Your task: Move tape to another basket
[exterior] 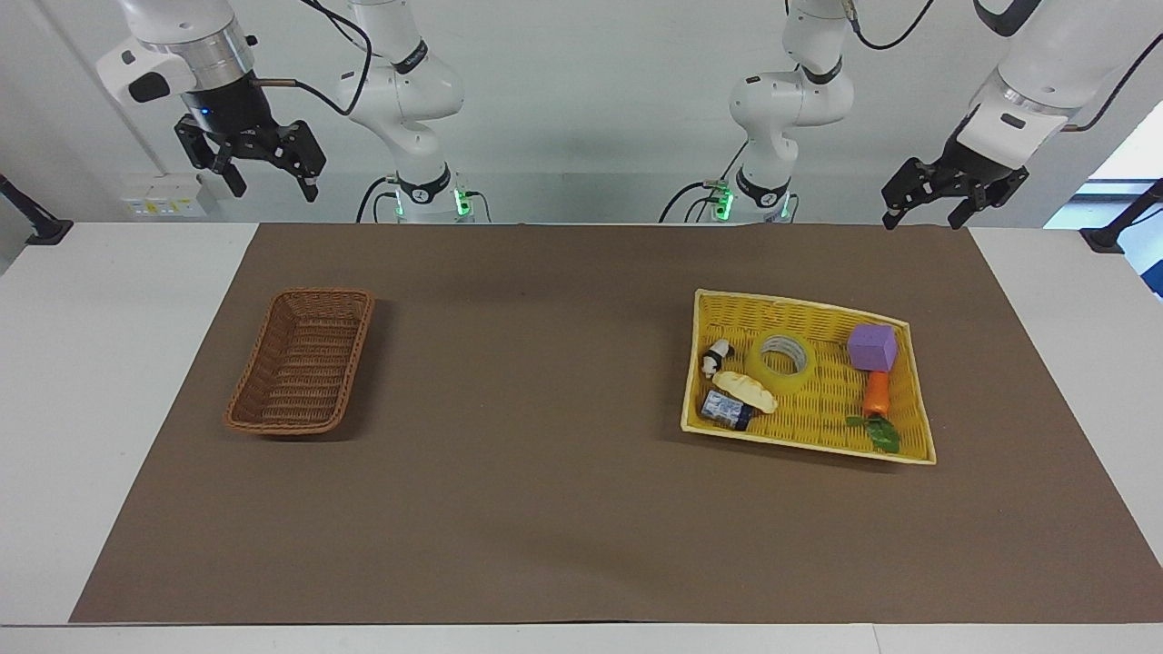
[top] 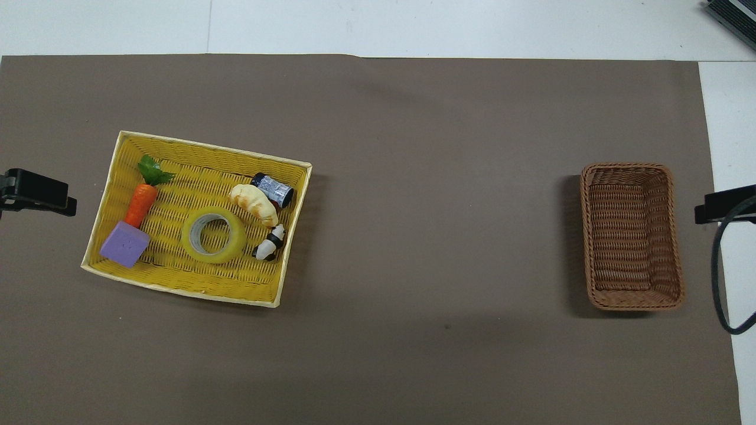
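The tape [exterior: 781, 362], a yellow translucent roll with a pale core, lies flat in the middle of the yellow woven basket [exterior: 895, 450]; it also shows in the overhead view [top: 214, 235]. The dark brown wicker basket [exterior: 303, 361] stands empty toward the right arm's end of the table, and shows in the overhead view [top: 632, 236]. My left gripper [exterior: 927, 216] hangs open and empty, raised over the mat's edge at the left arm's end. My right gripper [exterior: 271, 182] hangs open and empty, raised over the table's edge at the right arm's end.
Around the tape in the yellow basket lie a purple cube [exterior: 872, 347], a toy carrot [exterior: 876, 400], a croissant [exterior: 745, 391], a small dark can [exterior: 725, 411] and a panda figure [exterior: 716, 357]. A brown mat [exterior: 545, 454] covers the table.
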Controlling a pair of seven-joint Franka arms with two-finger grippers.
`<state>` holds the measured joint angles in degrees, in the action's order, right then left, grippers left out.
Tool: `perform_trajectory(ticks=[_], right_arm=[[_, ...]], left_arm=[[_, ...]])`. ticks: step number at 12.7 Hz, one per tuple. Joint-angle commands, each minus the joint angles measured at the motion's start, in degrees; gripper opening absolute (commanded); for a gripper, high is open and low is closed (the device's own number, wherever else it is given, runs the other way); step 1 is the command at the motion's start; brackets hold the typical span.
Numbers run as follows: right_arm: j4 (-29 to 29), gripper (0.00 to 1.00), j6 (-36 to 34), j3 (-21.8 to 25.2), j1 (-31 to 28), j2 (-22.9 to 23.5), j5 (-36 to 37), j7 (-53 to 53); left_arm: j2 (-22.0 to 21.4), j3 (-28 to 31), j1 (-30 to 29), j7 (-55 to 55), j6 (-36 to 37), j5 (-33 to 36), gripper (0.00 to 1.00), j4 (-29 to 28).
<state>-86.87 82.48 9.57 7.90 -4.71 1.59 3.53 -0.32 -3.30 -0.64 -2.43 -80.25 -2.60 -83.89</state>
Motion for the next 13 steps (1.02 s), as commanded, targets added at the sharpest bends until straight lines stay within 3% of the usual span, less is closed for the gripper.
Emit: perform_trajectory(ticks=[1, 13], right_arm=[[-0.9, 1.0, 0.5, -0.2, -0.3, -0.9, 0.1, -1.1], [-0.9, 1.0, 0.5, -0.2, -0.3, -0.9, 0.1, -1.1]], left_arm=[[-0.2, 0.4, 0.5, 3.3, 1.9, 1.1, 1.0, 1.9], [-0.7, 0.4, 0.4, 3.6, 1.1, 0.8, 1.0, 1.1]])
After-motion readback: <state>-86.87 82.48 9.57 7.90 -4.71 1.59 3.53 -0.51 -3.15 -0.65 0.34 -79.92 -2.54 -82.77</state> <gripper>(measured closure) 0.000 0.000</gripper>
